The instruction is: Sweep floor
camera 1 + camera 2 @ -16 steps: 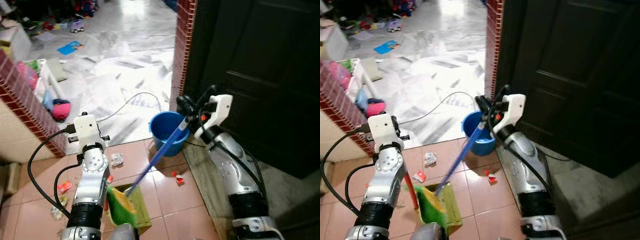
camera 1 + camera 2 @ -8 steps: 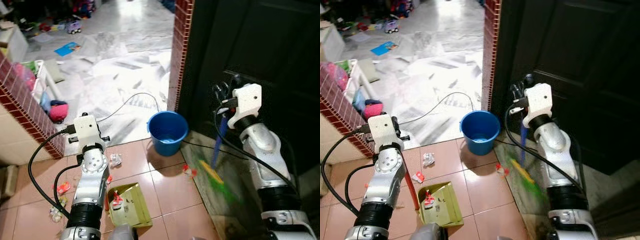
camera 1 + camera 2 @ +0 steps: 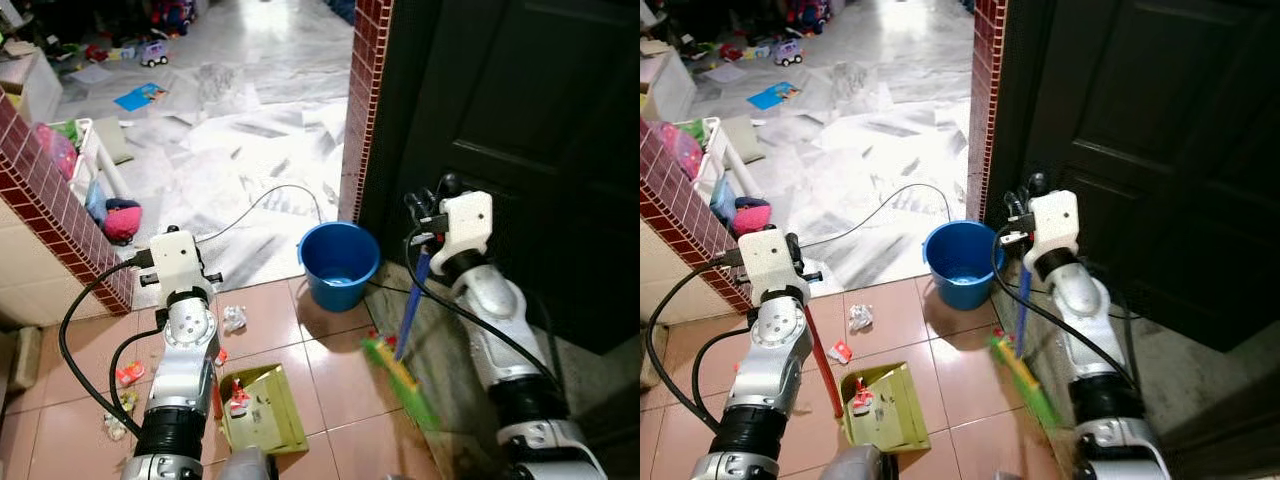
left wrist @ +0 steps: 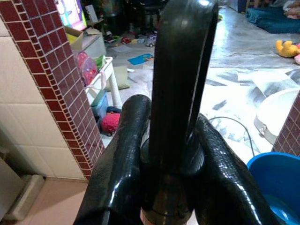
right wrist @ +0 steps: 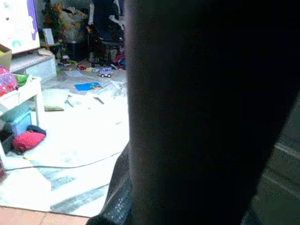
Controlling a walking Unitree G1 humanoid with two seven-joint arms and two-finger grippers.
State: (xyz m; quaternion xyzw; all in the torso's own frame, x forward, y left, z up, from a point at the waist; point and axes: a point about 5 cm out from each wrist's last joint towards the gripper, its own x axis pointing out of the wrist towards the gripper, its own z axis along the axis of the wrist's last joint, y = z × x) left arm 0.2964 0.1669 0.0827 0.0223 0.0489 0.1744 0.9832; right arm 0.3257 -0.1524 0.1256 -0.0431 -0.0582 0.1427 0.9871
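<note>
While its green bristles blur over the tile edge right of the dustpan (image 3: pixel 262 410), the broom (image 3: pixel 404 330) hangs by its blue handle from the right gripper (image 3: pixel 422 222), clamped on it beside the dark door (image 3: pixel 520 120). Left gripper (image 4: pixel 164 154) grips the dustpan's red handle. Litter (image 3: pixel 232 318) lies on the near tiles; a blue bucket (image 3: pixel 338 264) stands just beyond

Around one blue bucket (image 3: pixel 339 262) on the floor: one broom (image 3: pixel 402 352) to its right, one yellow-green dustpan (image 3: pixel 262 410) in front of it, and about five scraps of litter (image 3: pixel 233 319) scattered to its left. One black cable (image 3: pixel 262 202) lies behind it.
</note>
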